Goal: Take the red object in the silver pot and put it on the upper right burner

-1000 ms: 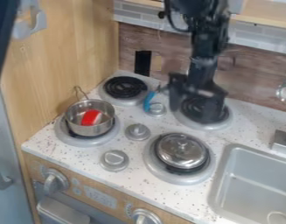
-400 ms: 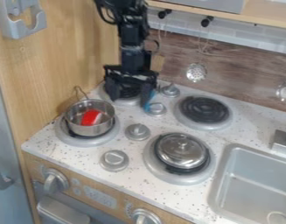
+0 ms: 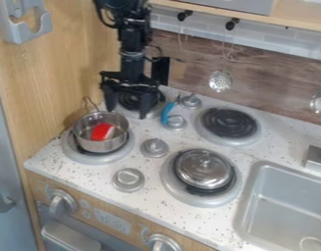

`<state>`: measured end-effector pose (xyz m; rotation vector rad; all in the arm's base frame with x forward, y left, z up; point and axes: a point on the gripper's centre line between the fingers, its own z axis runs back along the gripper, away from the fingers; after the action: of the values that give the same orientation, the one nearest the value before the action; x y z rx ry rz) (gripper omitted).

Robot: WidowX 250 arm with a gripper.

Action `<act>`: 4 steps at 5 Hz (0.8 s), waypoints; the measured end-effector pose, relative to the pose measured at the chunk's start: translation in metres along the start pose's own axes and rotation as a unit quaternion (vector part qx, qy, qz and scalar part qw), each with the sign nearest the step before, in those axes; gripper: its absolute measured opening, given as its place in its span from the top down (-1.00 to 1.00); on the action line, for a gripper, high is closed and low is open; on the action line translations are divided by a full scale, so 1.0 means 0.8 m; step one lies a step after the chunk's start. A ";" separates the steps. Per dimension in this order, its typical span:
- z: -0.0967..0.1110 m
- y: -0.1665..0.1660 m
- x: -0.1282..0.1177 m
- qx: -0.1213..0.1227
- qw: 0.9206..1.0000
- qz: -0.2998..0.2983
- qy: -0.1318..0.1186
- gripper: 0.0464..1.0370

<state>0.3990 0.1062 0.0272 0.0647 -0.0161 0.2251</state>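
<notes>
Over the upper left burner hangs my black gripper (image 3: 128,113), its two fingers spread apart with nothing between them. It is behind and slightly right of the silver pot (image 3: 92,145), which sits on the lower left burner. Inside the pot lies the red object (image 3: 101,131), showing a white part at its right side. The upper right burner (image 3: 229,122) has a black coil and carries nothing.
A lidded silver pot (image 3: 203,169) covers the lower right burner. A blue object (image 3: 167,112) lies by the knobs between the back burners. The sink (image 3: 284,201) is at the right, a wooden wall (image 3: 64,63) at the left. A strainer (image 3: 220,81) hangs behind.
My gripper has moved left from over the upper right burner to over the upper left burner, uncovering the right one. The pots and the red object have kept their places.
</notes>
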 end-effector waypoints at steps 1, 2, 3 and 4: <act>0.000 0.007 0.002 0.004 1.000 0.009 -0.005 -0.92; -0.004 0.031 0.000 0.003 0.999 0.033 -0.004 -0.92; -0.006 0.042 -0.003 -0.002 0.999 0.048 -0.001 -0.92; -0.031 0.041 -0.009 -0.015 0.998 0.054 0.017 -0.92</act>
<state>0.3848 0.1383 0.0039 0.0299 0.0110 0.3331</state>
